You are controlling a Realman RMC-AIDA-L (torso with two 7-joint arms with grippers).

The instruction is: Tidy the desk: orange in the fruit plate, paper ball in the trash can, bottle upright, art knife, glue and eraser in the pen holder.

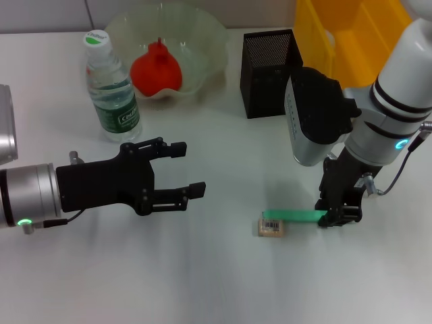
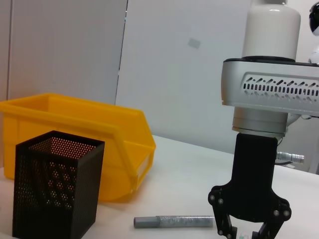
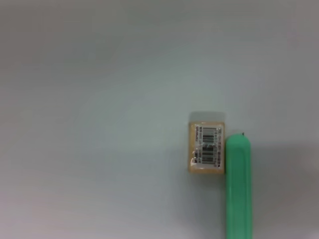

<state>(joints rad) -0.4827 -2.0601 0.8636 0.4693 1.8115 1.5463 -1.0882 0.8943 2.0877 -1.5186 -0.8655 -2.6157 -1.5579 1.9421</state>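
My right gripper [image 1: 337, 216] is low over the desk [image 1: 223, 283], closing on one end of the green art knife [image 1: 290, 215]. The knife's free end [image 3: 239, 186] lies beside the beige eraser [image 1: 271, 227] with its barcode label [image 3: 207, 144]. My left gripper [image 1: 187, 169] hovers open and empty at the left. The bottle [image 1: 111, 88] stands upright. The orange [image 1: 156, 71] sits in the fruit plate [image 1: 202, 40]. A grey glue stick [image 2: 174, 221] lies on the desk near the pen holder [image 2: 55, 186], behind the right gripper [image 2: 246, 231]. The paper ball is out of view.
The black mesh pen holder [image 1: 270, 64] stands at the back centre, with the yellow trash can [image 1: 344, 34] to its right. The right arm's bulky wrist [image 1: 314, 115] hangs in front of them. White desk stretches along the front edge.
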